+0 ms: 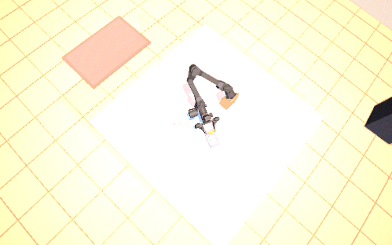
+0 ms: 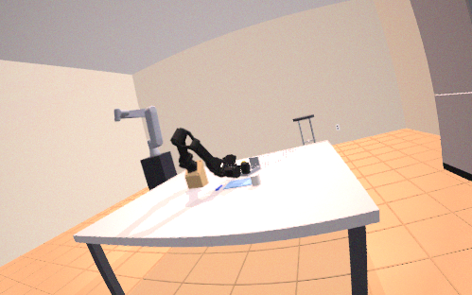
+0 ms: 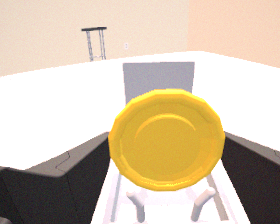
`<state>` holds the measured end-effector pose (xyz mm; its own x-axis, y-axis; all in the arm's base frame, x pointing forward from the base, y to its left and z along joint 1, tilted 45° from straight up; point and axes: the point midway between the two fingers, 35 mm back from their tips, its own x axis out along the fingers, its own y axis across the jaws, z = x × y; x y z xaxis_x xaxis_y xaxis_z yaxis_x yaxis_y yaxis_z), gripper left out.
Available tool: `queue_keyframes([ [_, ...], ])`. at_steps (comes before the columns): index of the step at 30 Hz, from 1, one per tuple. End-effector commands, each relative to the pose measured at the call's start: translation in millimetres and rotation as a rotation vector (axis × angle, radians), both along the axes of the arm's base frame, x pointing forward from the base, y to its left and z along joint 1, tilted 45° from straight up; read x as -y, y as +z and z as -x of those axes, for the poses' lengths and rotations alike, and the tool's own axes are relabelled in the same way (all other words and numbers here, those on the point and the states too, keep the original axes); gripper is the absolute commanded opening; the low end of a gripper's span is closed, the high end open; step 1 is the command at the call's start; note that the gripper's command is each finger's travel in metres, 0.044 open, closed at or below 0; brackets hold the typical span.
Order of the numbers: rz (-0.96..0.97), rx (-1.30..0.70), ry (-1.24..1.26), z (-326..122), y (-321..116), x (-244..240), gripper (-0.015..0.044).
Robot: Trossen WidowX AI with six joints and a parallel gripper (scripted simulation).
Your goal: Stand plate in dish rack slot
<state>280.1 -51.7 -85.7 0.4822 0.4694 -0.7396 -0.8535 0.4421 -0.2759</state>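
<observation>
Presently, the gripper (image 1: pixel 209 122) (image 2: pixel 245 167) (image 3: pixel 164 137) is grasping the upright yellow plate (image 1: pixel 211 132) (image 2: pixel 244 163) (image 3: pixel 167 145) crosswise above the dish rack (image 1: pixel 214 145) (image 2: pixel 254 162) (image 3: pixel 158 75), well inside the counter's (image 1: pixel 253 157) (image 2: pixel 300 200) (image 3: pixel 36 105) edges.

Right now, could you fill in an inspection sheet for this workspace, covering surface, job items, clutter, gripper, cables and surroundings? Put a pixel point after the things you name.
Surface: white rectangular table (image 1: pixel 253 157) (image 2: pixel 281 208), evenly bright; fine marks unreadable.
Job items: round yellow plate (image 1: pixel 210 133) (image 3: pixel 166 145), tilted up at the pale dish rack (image 1: pixel 213 142) (image 3: pixel 231 200); seating in a slot unclear.
Clutter: flat blue item (image 2: pixel 238 183), small white container (image 2: pixel 255 180).
Gripper: black gripper (image 1: pixel 208 125) (image 3: pixel 164 137) shut on the plate.
Cables: nothing seen.
Surroundings: tiled floor, reddish mat (image 1: pixel 107 52), grey arm on black pedestal (image 2: pixel 171 161).
</observation>
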Motion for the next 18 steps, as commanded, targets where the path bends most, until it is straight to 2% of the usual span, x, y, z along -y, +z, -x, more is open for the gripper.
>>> queue_keyframes([
  [1, 0.000, 0.000, 0.000, 0.0, 0.0, 0.0, 0.0210],
  [8, 0.000, 0.000, 0.000, 0.0, 0.0, 0.0, 0.0394],
  [18, 0.001, 0.000, 0.000, -0.7, 1.4, -1.1, 0.0400],
])
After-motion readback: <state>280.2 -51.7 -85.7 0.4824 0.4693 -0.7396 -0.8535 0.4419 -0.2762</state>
